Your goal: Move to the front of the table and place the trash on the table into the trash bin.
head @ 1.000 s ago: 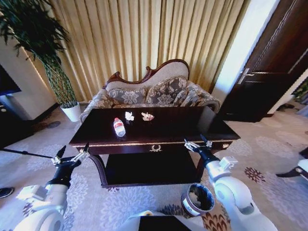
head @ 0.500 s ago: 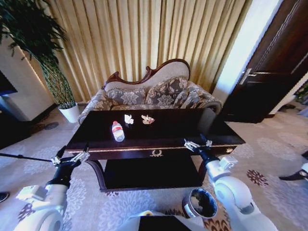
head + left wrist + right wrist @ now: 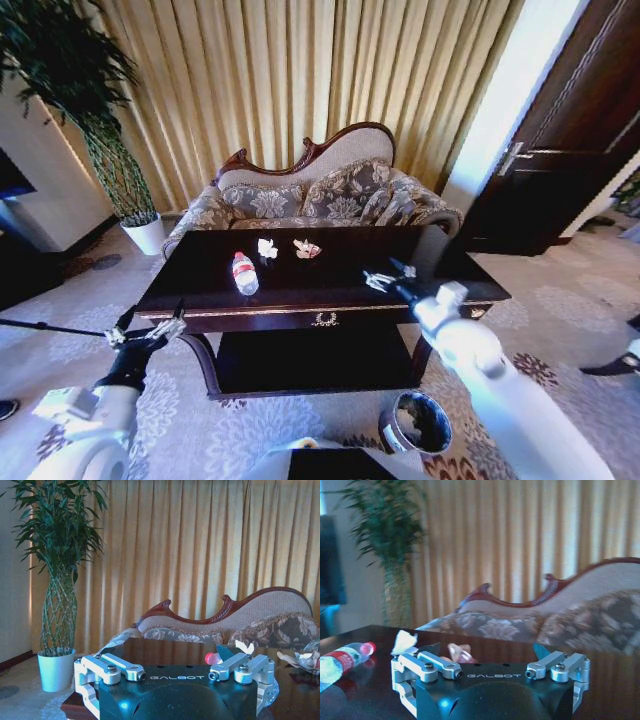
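Note:
The dark glossy table (image 3: 340,262) stands right in front of me. The trash lies on its left half: a clear bottle (image 3: 245,272) with a red-and-white label on its side, and two crumpled paper scraps (image 3: 267,247) (image 3: 307,248) behind it. My right gripper (image 3: 385,277) hovers open above the table's front right part, well right of the trash. Its wrist view shows the bottle (image 3: 342,660) and a scrap (image 3: 405,641) ahead of the open right gripper (image 3: 493,674). My left gripper (image 3: 148,325) hangs open off the table's front left corner. The trash bin (image 3: 418,423) sits on the carpet at my lower right.
A floral sofa (image 3: 320,190) stands behind the table against gold curtains. A tall plant in a white pot (image 3: 150,232) is at the back left, and a dark door (image 3: 570,130) at the right. Patterned carpet surrounds the table.
My right arm has lifted and reached forward, from the table's front edge to above its top. The camera moved slightly closer to the table. The left arm moved a little.

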You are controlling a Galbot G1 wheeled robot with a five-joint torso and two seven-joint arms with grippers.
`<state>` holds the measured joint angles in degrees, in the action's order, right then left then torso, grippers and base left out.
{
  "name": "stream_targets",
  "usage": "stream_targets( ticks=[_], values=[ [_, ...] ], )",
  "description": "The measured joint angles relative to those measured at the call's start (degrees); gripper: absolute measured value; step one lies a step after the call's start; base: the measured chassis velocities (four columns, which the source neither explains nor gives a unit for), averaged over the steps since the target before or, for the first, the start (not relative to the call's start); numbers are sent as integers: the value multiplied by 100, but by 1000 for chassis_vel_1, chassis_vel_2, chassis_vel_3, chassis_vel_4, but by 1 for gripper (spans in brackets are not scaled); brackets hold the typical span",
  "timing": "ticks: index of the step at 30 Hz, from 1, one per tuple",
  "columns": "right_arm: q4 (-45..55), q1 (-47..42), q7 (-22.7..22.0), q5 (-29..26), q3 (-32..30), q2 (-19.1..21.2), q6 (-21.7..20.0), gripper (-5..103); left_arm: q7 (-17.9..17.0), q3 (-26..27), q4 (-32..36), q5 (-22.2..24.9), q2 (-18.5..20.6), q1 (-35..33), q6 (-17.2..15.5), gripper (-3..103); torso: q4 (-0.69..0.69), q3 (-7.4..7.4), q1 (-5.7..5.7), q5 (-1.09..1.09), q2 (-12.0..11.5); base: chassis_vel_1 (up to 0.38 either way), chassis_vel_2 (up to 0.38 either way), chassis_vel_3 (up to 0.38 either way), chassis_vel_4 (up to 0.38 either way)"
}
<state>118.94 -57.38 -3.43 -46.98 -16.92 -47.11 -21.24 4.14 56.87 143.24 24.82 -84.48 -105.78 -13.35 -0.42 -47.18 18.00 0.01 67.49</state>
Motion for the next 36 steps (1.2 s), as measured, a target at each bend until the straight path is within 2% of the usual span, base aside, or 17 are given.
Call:
stream_targets(
  ticks=[3,4,7,8,12,17,26,36],
  values=[
    [-467,1086,2,-69,1006,107,-41,100,-39,3,0,-41,-5,-29,-19,100,0,-1,0,-1,0,0,0,0,0],
    [-467,1086,2,-69,1006,107,-41,100,-39,3,0,-41,-5,-29,-19,100,0,-1,0,-1,0,0,0,0,0],
    [-928,1973,-19,-119,1829,-55,-161,100,-52,44,0,-36,-23,-99,-30,100,-1,-1,1,-2,0,0,0,0,0],
    [-928,1973,-19,-119,1829,-55,-161,100,-52,44,0,-36,-23,-99,-30,100,-1,-1,1,-2,0,0,0,0,0],
    [-1461,2863,-111,-225,2552,-381,-226,100,-72,40,0,-32,-40,-99,-56,100,-1,0,0,-2,0,0,0,0,0],
    [-2007,3358,-176,-234,3051,-730,-281,100,-76,29,0,-35,-77,-99,-59,100,0,-1,1,-2,0,0,0,0,0],
    [-2684,3615,-427,-322,3491,-1304,-517,100,-78,37,0,-34,-109,-83,-54,100,-2,0,1,-2,0,0,0,0,0],
    [-3355,3731,-744,-465,3532,-1777,-601,100,-78,44,0,-28,-158,-79,-41,100,-1,0,0,-2,0,0,0,0,0]
  ],
)
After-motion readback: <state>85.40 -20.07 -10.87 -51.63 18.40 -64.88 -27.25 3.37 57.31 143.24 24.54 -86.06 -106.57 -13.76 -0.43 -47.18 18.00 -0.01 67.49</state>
